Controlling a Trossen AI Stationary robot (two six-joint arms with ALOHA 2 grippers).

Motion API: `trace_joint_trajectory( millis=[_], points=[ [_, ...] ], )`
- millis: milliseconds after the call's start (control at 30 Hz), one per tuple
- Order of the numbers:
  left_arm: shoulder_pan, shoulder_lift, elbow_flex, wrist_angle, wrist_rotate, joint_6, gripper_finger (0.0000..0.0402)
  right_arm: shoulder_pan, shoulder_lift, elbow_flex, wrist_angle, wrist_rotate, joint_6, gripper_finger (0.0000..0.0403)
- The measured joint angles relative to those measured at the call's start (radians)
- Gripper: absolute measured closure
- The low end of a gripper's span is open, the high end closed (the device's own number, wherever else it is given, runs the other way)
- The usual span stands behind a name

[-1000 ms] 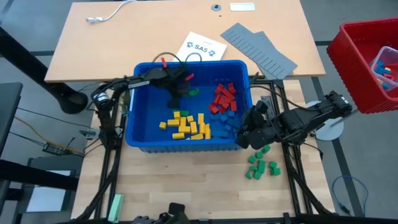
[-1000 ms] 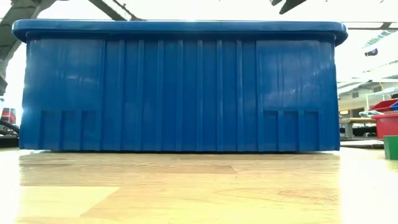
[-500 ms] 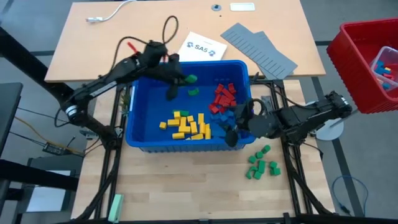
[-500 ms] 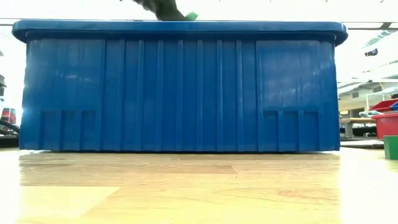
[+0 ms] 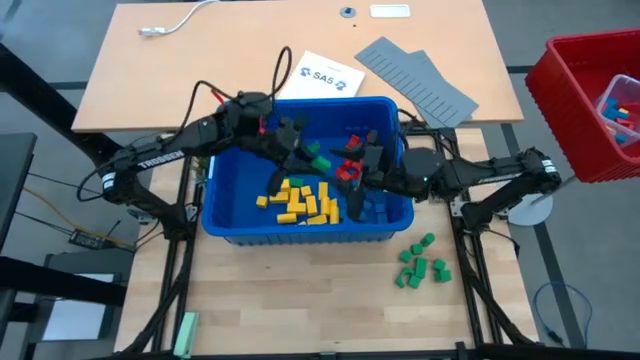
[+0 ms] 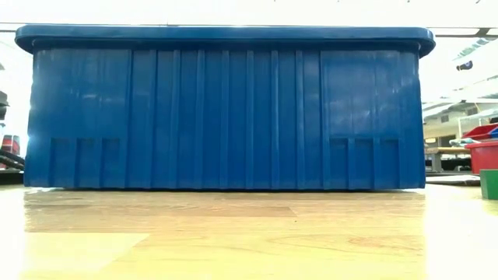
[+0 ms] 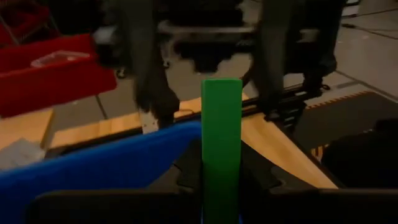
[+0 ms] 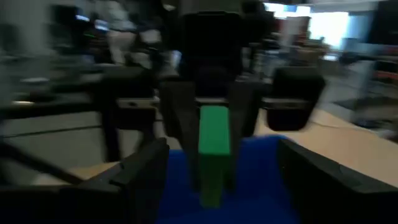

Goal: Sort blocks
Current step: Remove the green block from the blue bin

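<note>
A blue bin [image 5: 215, 215] stands mid-table with yellow blocks [image 5: 300, 200], red blocks [image 5: 360, 150] and blue blocks [image 5: 375, 208] inside. Several green blocks [image 5: 420, 262] lie on the wood to its right. Above the bin my left gripper [image 5: 312, 158] is shut on one green block [image 5: 321, 161], also seen in the left wrist view [image 7: 221, 143] and the right wrist view [image 8: 214, 155]. My right gripper [image 5: 358, 168] faces it from the right, open [image 8: 230, 186], its fingers on either side of the block's line without touching. The low view shows the bin's wall [image 6: 226, 109], the wooden table top, and a green block and a red bin at the right edge. My left gripper pinches the green block's two long sides [image 7: 211, 180] between its two fingers [image 7: 255, 177], at the end nearest the wrist. The fingers come nearly level from the table's left and lie along the block. The block's free end [image 7: 221, 93] juts past the fingertips, clear above the bin.
A red crate [image 5: 590, 100] holding more blocks sits at the right edge. Grey ridged panels [image 5: 415, 80], a printed sheet [image 5: 322, 75] and a white cable [image 5: 175, 20] lie on the far table. A pale green bar [image 5: 186, 330] rests near the front left.
My left gripper has risen out of the bin with the green block, tipped from pointing down to nearly level, and swung toward the right. My right gripper has moved from the bin's near right corner up and over the bin toward the left gripper, turning level.
</note>
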Motion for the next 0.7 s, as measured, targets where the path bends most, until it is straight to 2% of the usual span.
trace_joint_trajectory(
  millis=[100,267,567,700],
  points=[
    [-0.029,0.000,0.000,0.034,-0.050,-0.002,0.0334,-0.018,0.016,0.001,0.044,-0.118,0.011,0.0135],
    [-0.048,0.000,0.000,0.046,-0.068,-0.002,0.0334,-0.026,0.032,0.000,0.094,-0.121,-0.048,0.0186],
    [-0.047,0.000,0.000,0.057,-0.073,-0.010,0.0331,-0.049,0.033,0.000,0.084,-0.110,-0.114,0.0359],
    [-0.047,0.000,0.000,0.065,-0.075,0.005,0.0329,-0.051,0.033,0.000,0.108,-0.114,-0.139,0.0361]
  ],
)
